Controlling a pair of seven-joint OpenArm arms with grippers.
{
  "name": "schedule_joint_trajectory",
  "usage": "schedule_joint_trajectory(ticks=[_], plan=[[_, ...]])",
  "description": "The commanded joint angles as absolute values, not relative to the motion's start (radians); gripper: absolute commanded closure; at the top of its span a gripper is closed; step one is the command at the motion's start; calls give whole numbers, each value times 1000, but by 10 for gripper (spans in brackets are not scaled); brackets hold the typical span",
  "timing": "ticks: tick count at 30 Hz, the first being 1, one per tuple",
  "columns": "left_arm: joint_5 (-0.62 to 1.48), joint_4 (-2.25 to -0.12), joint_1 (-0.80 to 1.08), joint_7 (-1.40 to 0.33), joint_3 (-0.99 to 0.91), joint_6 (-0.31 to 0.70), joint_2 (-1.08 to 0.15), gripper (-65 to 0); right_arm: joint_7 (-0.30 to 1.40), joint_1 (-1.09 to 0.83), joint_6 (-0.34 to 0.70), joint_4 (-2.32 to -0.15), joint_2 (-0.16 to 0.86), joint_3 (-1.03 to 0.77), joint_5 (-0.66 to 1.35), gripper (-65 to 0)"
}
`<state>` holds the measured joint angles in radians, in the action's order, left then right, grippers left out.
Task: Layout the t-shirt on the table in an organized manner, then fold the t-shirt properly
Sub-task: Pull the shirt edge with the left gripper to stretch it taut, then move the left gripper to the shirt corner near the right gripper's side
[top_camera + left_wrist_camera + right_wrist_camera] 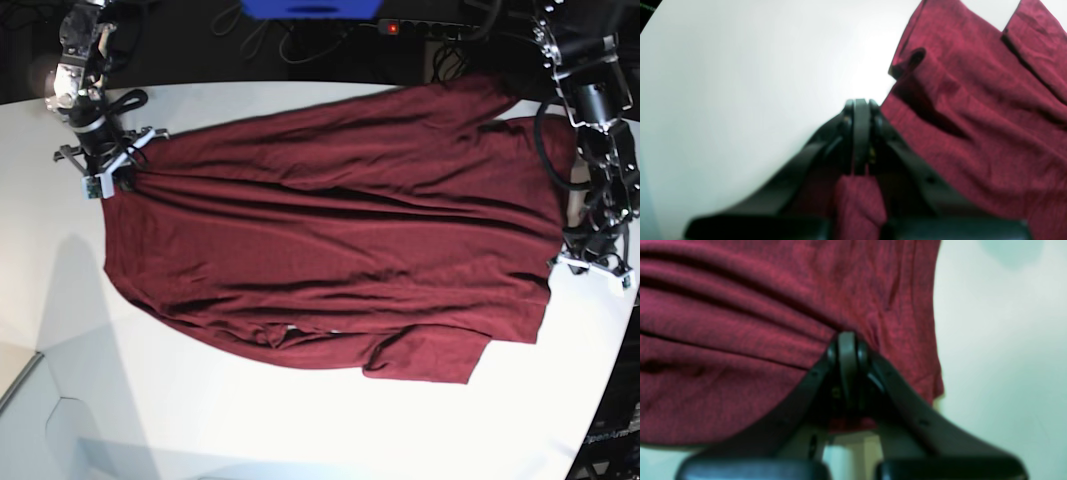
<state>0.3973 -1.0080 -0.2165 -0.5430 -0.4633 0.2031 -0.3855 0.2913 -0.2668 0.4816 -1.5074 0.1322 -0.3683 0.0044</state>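
In the left wrist view we saw the left gripper (pixel 860 103) with its jaws pressed together, a strip of the t-shirt (pixel 973 126) pinched low between them. Most of the picture was blurred, and the shirt ran off the right and bottom edges; a folded-over piece at the upper right hid what lay under it. The white table (pixel 740 83) filled the left side.

In the right wrist view the right gripper (pixel 847 340) was likewise clamped on the t-shirt (pixel 740 340), folds fanning out from its tips. The cloth covered most of the frame (soft focus, so no seams could be made out), with the table (pixel 1000 356) bare at the right.

In the base view we found the t-shirt (pixel 340 240) spread across the table (pixel 250 420), stretched between the right gripper (pixel 108 172) and the left gripper (pixel 585 258). A sleeve poked out along the near edge. Cables draped over the left arm. Beyond the table's far edge lay a power strip (pixel 425 27) and a blue object (pixel 310 8), cut off by the frame.
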Motion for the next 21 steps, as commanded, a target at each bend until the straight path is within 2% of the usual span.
schedule_joint_trajectory(ticks=[1, 6, 15, 17, 21], plan=[[406, -1027, -239, -526, -467, 203, -406, -5, 280, -265, 481, -1524, 140, -372, 5, 0], [407, -1125, -209, -538, -467, 205, -403, -5, 280, -265, 481, -1524, 140, -332, 5, 0], [581, -1520, -15, -742, -470, 205, -378, -15, 280, -265, 481, -1526, 124, -314, 5, 0], [602, -1555, 18, -748, -470, 205, -372, -57, 278, -265, 481, -1526, 120, -314, 5, 0], [613, -1584, 76, -754, -461, 205, -367, -225, 278, -263, 481, -1526, 120, -314, 5, 0]])
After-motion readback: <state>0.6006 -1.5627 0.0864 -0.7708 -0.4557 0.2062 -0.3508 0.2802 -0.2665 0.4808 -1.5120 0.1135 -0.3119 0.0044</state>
